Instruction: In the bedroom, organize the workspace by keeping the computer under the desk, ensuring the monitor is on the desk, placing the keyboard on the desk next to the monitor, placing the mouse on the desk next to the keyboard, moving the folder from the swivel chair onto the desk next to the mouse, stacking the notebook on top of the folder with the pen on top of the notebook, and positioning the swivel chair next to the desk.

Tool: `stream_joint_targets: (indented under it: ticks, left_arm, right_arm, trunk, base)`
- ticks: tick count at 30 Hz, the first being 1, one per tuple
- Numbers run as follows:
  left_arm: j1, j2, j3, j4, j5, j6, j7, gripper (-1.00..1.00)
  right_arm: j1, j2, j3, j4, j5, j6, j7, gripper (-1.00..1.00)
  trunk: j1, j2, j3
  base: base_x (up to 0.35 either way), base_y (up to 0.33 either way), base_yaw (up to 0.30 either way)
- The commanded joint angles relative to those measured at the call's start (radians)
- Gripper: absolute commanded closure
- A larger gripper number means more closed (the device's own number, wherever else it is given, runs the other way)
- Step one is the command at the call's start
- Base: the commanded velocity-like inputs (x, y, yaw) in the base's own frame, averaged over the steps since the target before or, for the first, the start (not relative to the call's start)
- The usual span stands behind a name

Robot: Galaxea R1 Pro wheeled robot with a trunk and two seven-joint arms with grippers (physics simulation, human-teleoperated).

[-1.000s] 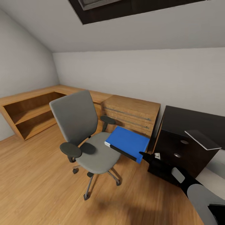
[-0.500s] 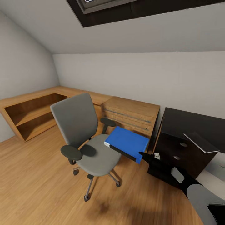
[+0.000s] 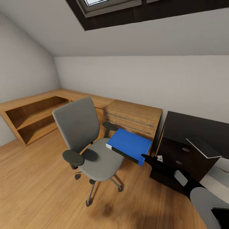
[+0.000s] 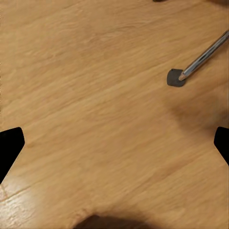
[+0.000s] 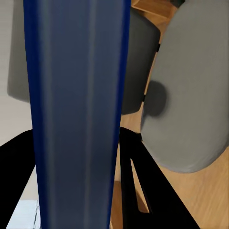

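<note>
While I look down through the head camera, I see the folder [image 3: 130, 144] held level in the air, its near corner pinched by my right gripper [image 3: 147, 157] and its far edge reaching over the front of the swivel chair [image 3: 87, 140] seat, just in front of the light-wood drawer chest [image 3: 135, 119]. The chair stands on the wooden floor [image 3: 38, 187], turned partly away from me, with a low open shelf unit [image 3: 30, 116] along the wall at its far side. At the right of this view is the desk [image 3: 194, 127] with its black drawer unit and round knobs, and a thin grey slab lies on the desk's near edge; I cannot tell what it is. On the left wrist camera, my left gripper [image 4: 114, 143] has its fingers spread wide apart over bare floor, near one chrome leg and black castor [image 4: 175, 78] of the chair. On the right wrist camera, the folder's blue edge [image 5: 78, 109] runs straight between the black fingers [image 5: 143, 191], which are clamped against it, with the grey chair beyond.
</note>
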Motion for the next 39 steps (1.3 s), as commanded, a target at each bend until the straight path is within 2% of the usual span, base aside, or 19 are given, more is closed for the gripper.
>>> stream_joint_targets:
  ticks: [1,8,13,17,28,39]
  left_arm:
    - [-0.001,0.001,-0.003,0.001,0.01,-0.003,-0.002,-1.0]
    - [-0.001,0.001,-0.003,0.001,0.011,-0.003,-0.002,-1.0]
    - [-0.001,0.003,-0.002,0.001,0.012,-0.003,-0.001,-1.0]
    - [-0.001,0.002,-0.002,0.002,0.012,-0.004,0.0,-1.0]
    - [-0.001,0.001,-0.002,0.017,0.012,-0.005,0.001,-1.0]
    - [-0.001,-0.001,-0.002,0.021,0.011,-0.005,-0.001,-1.0]
  right_arm:
    - [0.0,-0.001,-0.001,0.0,-0.002,0.008,0.002,1.0]
    - [0.0,-0.003,0.0,-0.002,-0.004,0.014,0.062,1.0]
    - [0.0,-0.003,-0.001,-0.003,-0.004,0.022,0.068,1.0]
    - [0.0,-0.006,0.0,-0.006,-0.002,0.065,0.07,1.0]
    - [0.0,-0.007,0.0,-0.007,-0.002,0.077,0.07,1.0]
    - [0.0,-0.006,0.005,-0.008,0.001,0.074,0.069,1.0]
  trunk:
    - [-0.004,0.007,0.002]
    - [-0.031,0.056,0.024]
    - [-0.05,0.091,0.04]
    - [-0.065,0.119,0.052]
    - [-0.108,0.196,0.087]
    - [-0.15,0.273,0.121]
  base:
    - [0.0,0.0,0.0]
    - [0.0,0.0,0.0]
    - [0.0,0.0,0.0]
    - [0.0,0.0,0.0]
    - [0.0,0.0,-0.002]
    - [0.0,0.0,-0.193]
